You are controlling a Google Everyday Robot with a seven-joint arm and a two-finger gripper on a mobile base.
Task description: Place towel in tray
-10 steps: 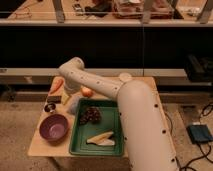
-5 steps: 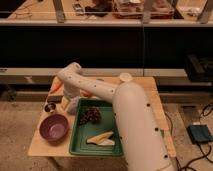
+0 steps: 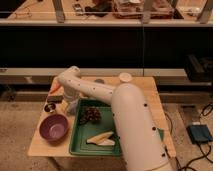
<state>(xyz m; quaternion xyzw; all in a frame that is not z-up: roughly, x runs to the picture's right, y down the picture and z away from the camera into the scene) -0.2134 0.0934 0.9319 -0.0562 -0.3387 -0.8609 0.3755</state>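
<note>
At the left rim of the green tray [image 3: 82,140], where the pale towel [image 3: 73,107] lies bunched just under the hand [image 3: 70,100], the risk I see is a poor grasp. The cloth could then drape over the rim or drop onto the bench [image 3: 37,146] beside the purple bowl [image 3: 53,127]. The hand sits low at the end of the white arm [image 3: 100,92] and seems to touch the towel, but I cannot tell whether it is apart or clamped on it.

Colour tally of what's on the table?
Green: 1 (tray)
Purple: 1 (bowl)
Orange: 1 (item near left edge)
White: 1 (cup)
Pale: 2 (towel, yellowish piece in tray)
Brown: 1 (cluster in tray)
Total listed: 7
The gripper sits left of tray, by the towel.
</note>
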